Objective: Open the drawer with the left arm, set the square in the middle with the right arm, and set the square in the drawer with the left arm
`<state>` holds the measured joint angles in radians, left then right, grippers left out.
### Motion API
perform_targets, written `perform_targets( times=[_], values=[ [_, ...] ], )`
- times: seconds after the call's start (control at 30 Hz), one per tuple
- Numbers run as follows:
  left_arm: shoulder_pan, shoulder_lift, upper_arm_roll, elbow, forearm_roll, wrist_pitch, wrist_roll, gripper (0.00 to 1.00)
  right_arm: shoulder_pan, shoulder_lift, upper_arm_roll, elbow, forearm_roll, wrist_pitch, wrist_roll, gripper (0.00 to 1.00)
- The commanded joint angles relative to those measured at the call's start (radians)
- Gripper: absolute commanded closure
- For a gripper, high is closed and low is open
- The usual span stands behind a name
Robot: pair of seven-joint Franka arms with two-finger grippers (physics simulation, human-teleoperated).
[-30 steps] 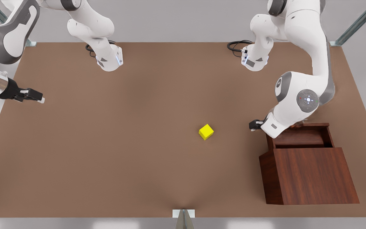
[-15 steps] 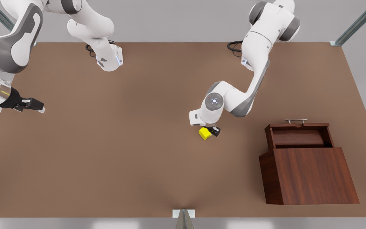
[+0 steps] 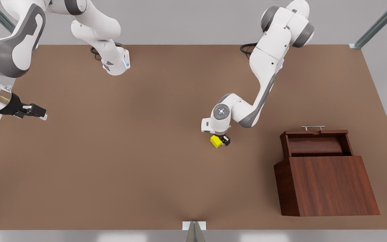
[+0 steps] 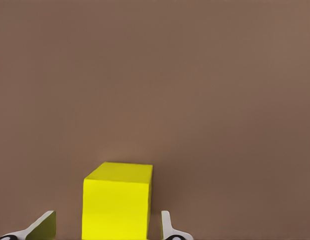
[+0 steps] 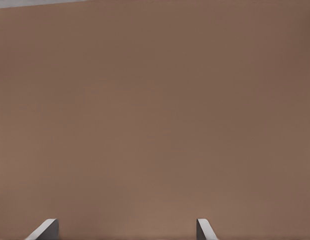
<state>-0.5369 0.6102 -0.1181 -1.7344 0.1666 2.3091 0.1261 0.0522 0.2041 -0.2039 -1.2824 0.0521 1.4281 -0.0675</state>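
Our left pincer (image 3: 221, 140) has swung over from the open drawer (image 3: 316, 145) and now sits apart around the square (image 3: 216, 141) mid-worktop (image 3: 113, 161). Our right pincer (image 3: 40, 111) waits, apart, far off. Next we squeeze.

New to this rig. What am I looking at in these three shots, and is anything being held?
Two white robot arms stand at a brown table, rendered in a simulator. The front view looks down on the table. The other two views come from cameras on the arms' wrists.

The left gripper is down at the yellow cube near the table's middle. In its wrist view the fingertips stand either side of the cube with gaps, so nothing is gripped yet.

The right gripper waits open at the front view's left.

The wooden box has its drawer pulled open.
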Motion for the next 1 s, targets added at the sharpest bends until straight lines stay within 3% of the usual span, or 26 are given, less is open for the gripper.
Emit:
perform_targets(
  times=[0.0,0.33,0.37,0.5,0.97],
  values=[
    [0.000,0.003,0.000,-0.001,0.001,0.003,0.000,0.00,0.000,0.000,0.000,0.000,0.000,0.000,0.000,0.00],
    [0.002,0.069,0.005,0.003,0.002,0.042,0.015,0.00,0.000,0.000,0.000,0.000,0.000,0.000,0.000,0.00],
    [0.000,0.071,0.005,0.003,0.002,0.042,0.015,0.08,0.000,0.000,0.000,0.000,0.000,0.000,0.002,0.00],
    [0.002,0.079,0.005,0.003,0.002,0.052,0.013,0.18,0.002,0.000,0.000,0.000,0.000,0.000,0.000,0.00],
    [0.000,0.088,0.005,0.009,0.001,0.058,0.012,0.32,0.005,0.000,0.000,0.000,-0.009,0.000,0.000,0.00]
  ],
)
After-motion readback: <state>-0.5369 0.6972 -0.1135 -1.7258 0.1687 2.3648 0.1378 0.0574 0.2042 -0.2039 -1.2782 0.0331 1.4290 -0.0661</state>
